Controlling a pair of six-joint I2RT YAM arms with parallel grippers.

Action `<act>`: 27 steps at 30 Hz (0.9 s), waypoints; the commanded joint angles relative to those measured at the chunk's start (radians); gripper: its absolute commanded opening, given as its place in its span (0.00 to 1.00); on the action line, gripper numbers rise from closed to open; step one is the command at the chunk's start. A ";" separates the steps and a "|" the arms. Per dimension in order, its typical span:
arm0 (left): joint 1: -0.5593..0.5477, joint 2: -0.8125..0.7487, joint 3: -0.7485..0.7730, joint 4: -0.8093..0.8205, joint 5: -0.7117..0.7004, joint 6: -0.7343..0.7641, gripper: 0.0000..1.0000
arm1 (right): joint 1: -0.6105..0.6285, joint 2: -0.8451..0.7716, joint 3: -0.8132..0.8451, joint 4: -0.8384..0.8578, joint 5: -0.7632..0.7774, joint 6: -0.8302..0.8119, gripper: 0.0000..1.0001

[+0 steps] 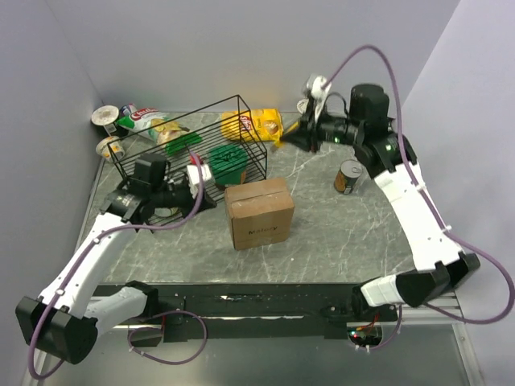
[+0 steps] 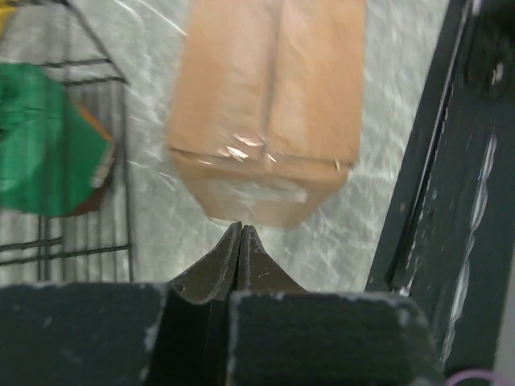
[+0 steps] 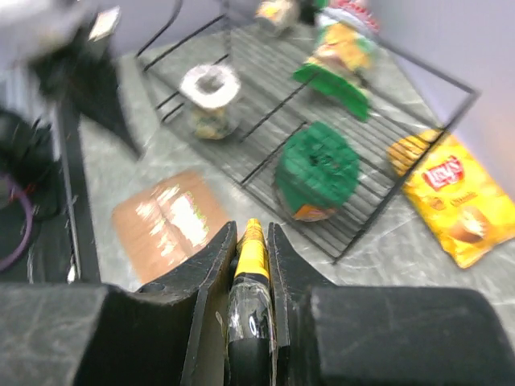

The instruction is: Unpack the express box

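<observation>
The express box is a brown cardboard carton with a taped top seam, closed, standing in the middle of the table. It also shows in the left wrist view and in the right wrist view. My left gripper is shut and empty, just left of the box and apart from it; its tips point at the box's near side. My right gripper is raised behind the box, shut on a yellow and black cutter that sticks out between the fingers.
A black wire basket behind the box holds a green-lidded can and a green packet. A yellow chip bag lies behind it. A tin can stands at the right. Cups and a snack bag sit at the far left.
</observation>
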 commanded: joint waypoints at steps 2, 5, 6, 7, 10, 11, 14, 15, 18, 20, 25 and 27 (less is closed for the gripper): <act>-0.088 0.040 -0.133 0.017 0.025 0.251 0.01 | -0.036 0.070 0.049 0.074 0.448 0.147 0.00; -0.124 0.063 -0.240 0.124 0.015 0.228 0.01 | -0.037 0.053 -0.037 0.125 0.597 0.042 0.00; -0.130 0.066 -0.261 0.161 0.009 0.198 0.01 | -0.037 0.047 -0.066 0.129 0.616 0.020 0.00; -0.130 0.067 -0.276 0.195 0.006 0.170 0.01 | -0.037 0.037 -0.119 0.128 0.628 0.001 0.00; -0.132 0.069 -0.316 0.342 -0.040 0.085 0.01 | -0.036 0.003 -0.234 0.079 0.631 -0.042 0.00; -0.132 0.069 -0.322 0.376 -0.055 0.047 0.01 | -0.028 -0.009 -0.268 0.073 0.628 -0.040 0.00; -0.132 0.095 -0.299 0.452 -0.098 0.039 0.01 | 0.013 -0.072 -0.405 0.076 0.641 -0.065 0.00; -0.132 0.106 -0.287 0.467 -0.100 0.041 0.01 | 0.026 -0.101 -0.436 0.076 0.633 -0.071 0.00; -0.132 0.156 -0.232 0.484 -0.094 0.025 0.01 | 0.057 -0.138 -0.500 0.047 0.606 -0.071 0.00; -0.132 0.195 -0.206 0.502 -0.084 0.022 0.01 | 0.064 -0.152 -0.519 0.024 0.570 -0.068 0.00; -0.132 0.264 -0.160 0.522 -0.089 0.030 0.01 | 0.098 -0.206 -0.565 -0.019 0.481 -0.054 0.00; -0.132 0.279 -0.134 0.501 -0.084 0.039 0.01 | 0.103 -0.223 -0.579 -0.025 0.473 -0.045 0.00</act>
